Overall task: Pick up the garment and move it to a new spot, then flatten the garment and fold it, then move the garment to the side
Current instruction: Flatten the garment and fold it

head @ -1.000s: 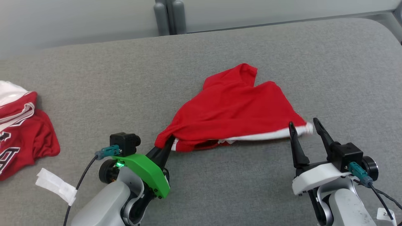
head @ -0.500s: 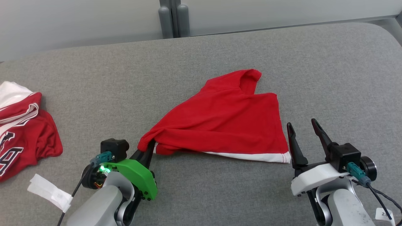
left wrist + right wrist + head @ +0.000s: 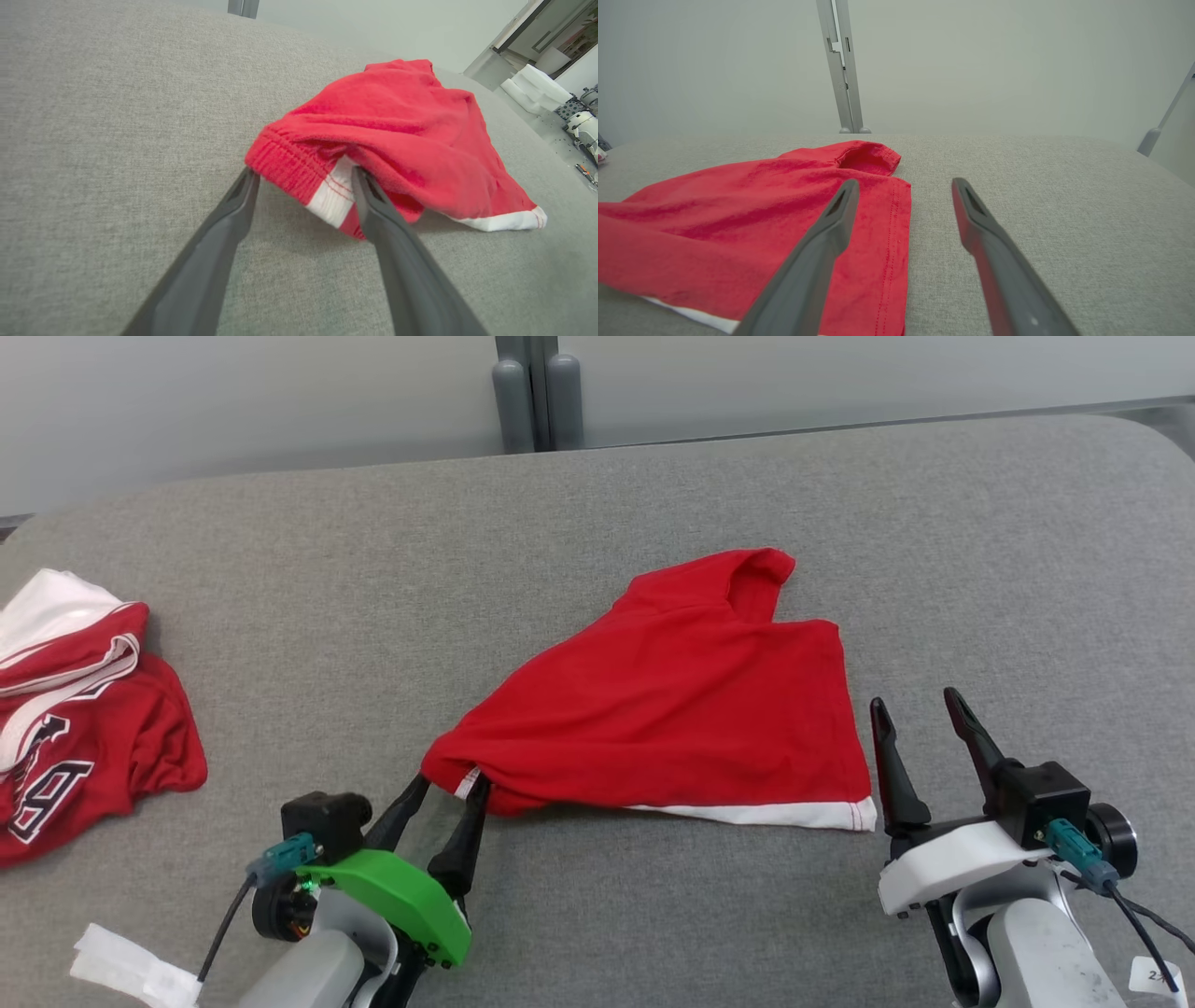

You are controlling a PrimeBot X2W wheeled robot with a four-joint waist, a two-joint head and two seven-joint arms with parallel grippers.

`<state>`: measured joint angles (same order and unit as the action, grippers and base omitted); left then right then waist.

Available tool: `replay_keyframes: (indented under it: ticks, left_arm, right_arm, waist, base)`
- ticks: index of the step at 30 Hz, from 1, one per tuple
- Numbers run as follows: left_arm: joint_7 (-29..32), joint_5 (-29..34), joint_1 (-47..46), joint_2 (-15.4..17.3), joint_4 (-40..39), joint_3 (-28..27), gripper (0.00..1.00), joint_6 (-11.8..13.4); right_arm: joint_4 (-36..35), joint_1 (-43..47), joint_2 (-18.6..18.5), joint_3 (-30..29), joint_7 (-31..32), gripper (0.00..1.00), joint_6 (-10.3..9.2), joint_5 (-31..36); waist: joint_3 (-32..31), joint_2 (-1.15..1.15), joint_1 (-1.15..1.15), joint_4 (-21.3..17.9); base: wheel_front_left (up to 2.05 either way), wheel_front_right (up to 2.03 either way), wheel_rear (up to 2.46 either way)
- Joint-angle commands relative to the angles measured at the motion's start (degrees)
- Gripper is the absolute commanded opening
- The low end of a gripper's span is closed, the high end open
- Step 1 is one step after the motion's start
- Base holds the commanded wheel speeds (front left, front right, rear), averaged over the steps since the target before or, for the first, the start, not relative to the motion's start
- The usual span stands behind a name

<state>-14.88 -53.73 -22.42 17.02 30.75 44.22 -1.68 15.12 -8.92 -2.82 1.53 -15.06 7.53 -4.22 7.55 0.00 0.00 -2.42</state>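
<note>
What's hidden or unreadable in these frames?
- Head view: jersey cut off by the left edge; lettering incomplete.
- Head view: tag by the right arm; print too small, cut by the edge.
- Left wrist view: garment, bunched corner; its own folds hide the layers beneath.
- Right wrist view: left tool finger covers part of the garment's hem.

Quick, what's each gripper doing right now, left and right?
Left gripper: open, fingers astride the red garment's corner, not gripping it.
Right gripper: open, empty, beside the garment's hem.
</note>
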Motion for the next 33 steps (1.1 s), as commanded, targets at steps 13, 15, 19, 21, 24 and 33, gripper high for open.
replay_keyframes:
  ticks: [13, 15, 19, 21, 24, 33]
  left_arm:
    - [-0.3, 15.1, 12.0, -4.0, -14.9, -23.4, 1.0, -0.1]
    - [-0.3, 19.3, 13.9, -5.9, -17.2, -27.5, 1.0, -1.4]
    - [-0.3, 27.3, 17.2, -9.6, -20.0, -34.0, 1.0, -3.6]
    - [-0.3, 30.4, 18.6, -11.0, -21.0, -36.6, 1.0, -4.4]
    - [-0.3, 33.9, 20.5, -12.7, -21.9, -39.8, 1.0, -5.2]
    - [-0.3, 36.2, 23.7, -14.0, -20.6, -41.9, 1.0, -5.8]
  right_arm:
    - [-0.5, 1.8, -0.1, -2.3, -0.2, 1.0, -0.08, 1.5]
    - [-0.4, 2.2, -0.1, -2.3, -0.2, 1.0, -0.08, 1.5]
    - [-0.1, 3.1, -0.1, -2.5, -0.2, 1.0, -0.08, 2.0]
    - [0.2, 3.5, -0.2, -2.6, -0.2, 1.0, -0.08, 2.1]
    - [0.9, 4.2, -0.3, -2.5, -0.2, 1.0, -0.08, 2.2]
    - [2.5, 5.0, -0.6, -2.5, -0.2, 1.0, -0.08, 1.1]
  waist:
    - [-2.2, 0.0, 0.0, 2.7]
    - [-2.6, 0.0, 0.0, 2.7]
    - [-3.5, 0.0, 0.0, 2.4]
    - [-4.0, 0.0, 0.0, 2.3]
    - [-4.6, 0.0, 0.0, 2.2]
    - [-6.8, 0.0, 0.0, 2.4]
  base:
    - [0.0, 0.0, 0.0]
    - [0.0, 0.0, 0.0]
    - [0.0, 0.0, 0.0]
    - [0.0, 0.0, 0.0]
    - [0.0, 0.0, 0.0]
    - [0.0, 0.0, 0.0]
